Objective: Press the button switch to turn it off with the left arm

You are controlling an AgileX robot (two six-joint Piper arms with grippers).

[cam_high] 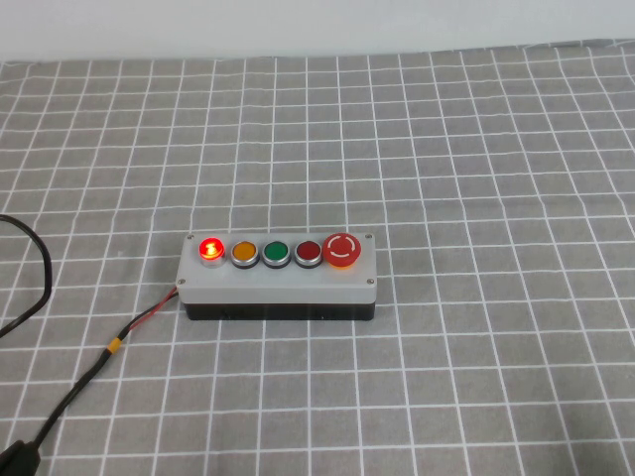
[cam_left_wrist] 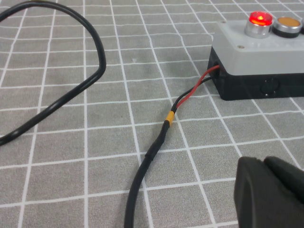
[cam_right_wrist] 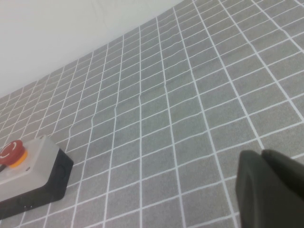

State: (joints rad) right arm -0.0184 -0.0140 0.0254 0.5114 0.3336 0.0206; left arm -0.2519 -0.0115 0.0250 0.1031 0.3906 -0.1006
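The button switch (cam_high: 211, 249) is the small round button at the left end of the grey box's (cam_high: 278, 281) row, and it glows bright red. It also shows in the left wrist view (cam_left_wrist: 260, 19), atop the box (cam_left_wrist: 256, 54). My left gripper (cam_left_wrist: 265, 163) is shut and empty, low over the cloth, well short of the box on its wire side. My right gripper (cam_right_wrist: 262, 154) is shut and empty, far off the box's (cam_right_wrist: 33, 166) other end. Only the tip of my left gripper shows in the high view.
The row also holds an orange button (cam_high: 244, 251), a green button (cam_high: 275, 252), a darker red button (cam_high: 308, 252) and a large red mushroom button (cam_high: 341, 249). A red-and-black wire with a yellow band (cam_left_wrist: 168, 117) leaves the box. A thick black cable (cam_left_wrist: 90, 80) loops on the grey grid cloth.
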